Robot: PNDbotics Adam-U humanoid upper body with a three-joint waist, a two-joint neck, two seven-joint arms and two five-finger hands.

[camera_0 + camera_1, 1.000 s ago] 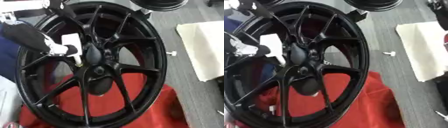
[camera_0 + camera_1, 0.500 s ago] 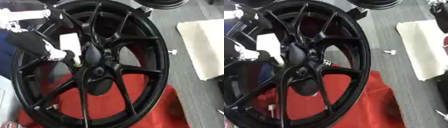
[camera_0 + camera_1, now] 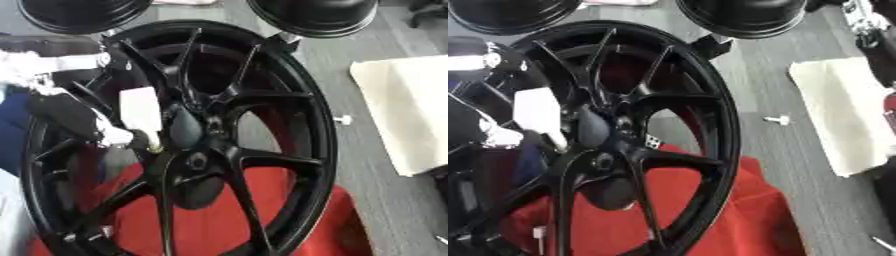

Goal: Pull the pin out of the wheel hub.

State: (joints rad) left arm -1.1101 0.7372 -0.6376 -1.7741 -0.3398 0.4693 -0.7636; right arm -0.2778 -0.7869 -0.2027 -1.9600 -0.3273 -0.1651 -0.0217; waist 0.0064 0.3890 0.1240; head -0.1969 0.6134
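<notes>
A black spoked wheel [image 3: 289,100] lies tilted on a red cloth [image 3: 210,220], with its hub [image 3: 197,161] near the middle of the view. A white block-shaped pin [image 3: 140,111] stands just left of the hub, its thin tip [image 3: 154,147] down against the hub area. My left hand [image 3: 68,116], black with white parts, reaches in from the left over the spokes. Its fingers are spread open, one fingertip at the lower side of the pin. The right hand shows at the top right of the right eye view.
Two more black rims [image 3: 83,12] [image 3: 315,15] lie at the top edge. A cream cloth [image 3: 402,110] lies on the grey floor to the right, with a small white bolt [image 3: 342,120] between it and the wheel.
The whole picture has shifted downward, so the camera has moved. My left hand stays at the white pin beside the hub.
</notes>
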